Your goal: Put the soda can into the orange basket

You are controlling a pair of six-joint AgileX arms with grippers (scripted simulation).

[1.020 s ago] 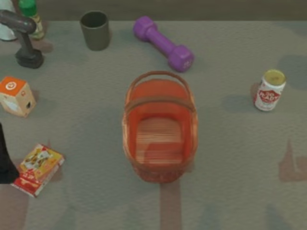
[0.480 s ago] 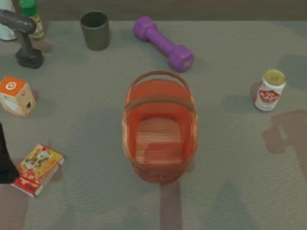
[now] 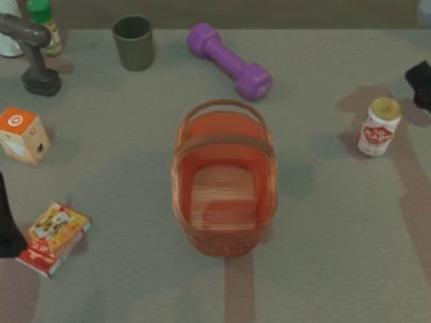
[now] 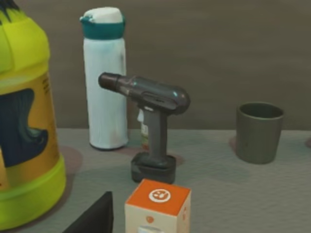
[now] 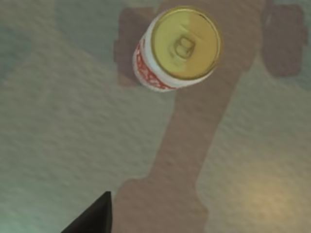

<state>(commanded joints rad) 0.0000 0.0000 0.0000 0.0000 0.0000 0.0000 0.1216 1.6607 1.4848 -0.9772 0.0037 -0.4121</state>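
Observation:
The soda can (image 3: pixel 378 126), white with red lettering and a gold top, stands upright on the table's right side. It also shows from above in the right wrist view, soda can (image 5: pixel 177 48). My right gripper (image 3: pixel 420 85) hangs at the right edge, just behind and to the right of the can, apart from it. The orange basket (image 3: pixel 223 178) sits in the middle of the table with its handle arched over it and nothing inside. My left gripper (image 3: pixel 8 232) is parked at the left edge.
A purple dumbbell (image 3: pixel 230 60) lies behind the basket. An olive cup (image 3: pixel 133 42), a drill (image 3: pixel 30 54) and a green-capped bottle (image 3: pixel 44 23) stand at the back left. An orange-topped box (image 3: pixel 23 134) and a yellow-red carton (image 3: pixel 54 237) are on the left.
My right arm has come into the top view at the right edge near the can; before, only its shadow crossed the table. The can and basket have not moved.

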